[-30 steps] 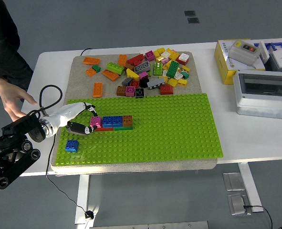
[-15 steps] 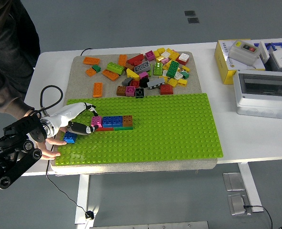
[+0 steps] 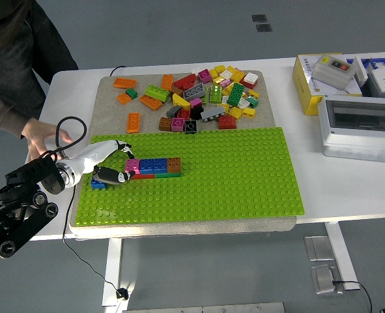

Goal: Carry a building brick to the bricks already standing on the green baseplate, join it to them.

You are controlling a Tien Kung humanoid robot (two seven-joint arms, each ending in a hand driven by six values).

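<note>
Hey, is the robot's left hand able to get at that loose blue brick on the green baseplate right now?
Probably yes. The blue brick sits right under the left hand, beside the brick row, with nothing lying between them. The person's hand is off the baseplate.

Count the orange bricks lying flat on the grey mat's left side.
3, all on the grey mat: one orange brick at the far-left corner, one nearer beside a green piece, one nearest the baseplate. Others sit in the pile.

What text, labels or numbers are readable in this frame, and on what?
None can be read.
Yellow box at the table's far right: dark print on its side, too small to read.
Grey button unit on that box: a red and a green button, no legible marking.
Grey enclosure with a clear lid: no label visible.
Loose bricks and the green baseplate: no print visible.
</note>
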